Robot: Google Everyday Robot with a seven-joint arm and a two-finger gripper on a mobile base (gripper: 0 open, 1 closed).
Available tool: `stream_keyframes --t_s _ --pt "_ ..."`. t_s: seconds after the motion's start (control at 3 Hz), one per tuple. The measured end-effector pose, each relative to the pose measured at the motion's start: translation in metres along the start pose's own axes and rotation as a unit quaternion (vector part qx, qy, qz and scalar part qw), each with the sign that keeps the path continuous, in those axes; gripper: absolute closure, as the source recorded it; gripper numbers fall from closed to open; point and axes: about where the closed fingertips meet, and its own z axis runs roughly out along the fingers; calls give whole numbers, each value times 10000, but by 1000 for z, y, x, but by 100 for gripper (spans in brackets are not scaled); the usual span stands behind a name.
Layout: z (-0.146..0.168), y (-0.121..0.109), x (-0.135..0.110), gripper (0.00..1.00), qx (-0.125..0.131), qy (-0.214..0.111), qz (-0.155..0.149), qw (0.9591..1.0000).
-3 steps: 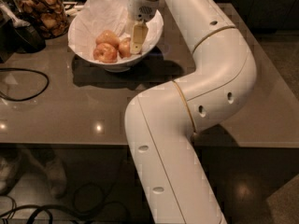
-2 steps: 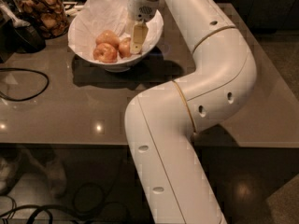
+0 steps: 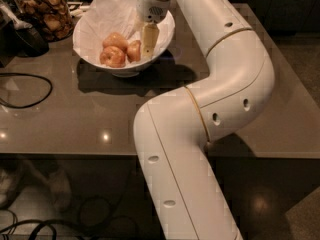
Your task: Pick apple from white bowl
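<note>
Hanging inside the white bowl beside the apple, tool near rim; grip indiscernible.

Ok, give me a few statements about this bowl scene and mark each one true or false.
1. The gripper is down inside the white bowl, beside the apples. True.
2. The bowl holds one apple. False: three lie in it.
3. A glass jar stands left of the bowl. True.
4. The black cable lies in the bowl. False: it lies on the table.
</note>
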Motion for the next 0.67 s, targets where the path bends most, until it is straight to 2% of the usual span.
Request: stream_keyframes --t_s 0.33,0.67 --pt "0 0 0 0 0 0 0 10000" --pt "0 0 0 0 1 0 0 10000"
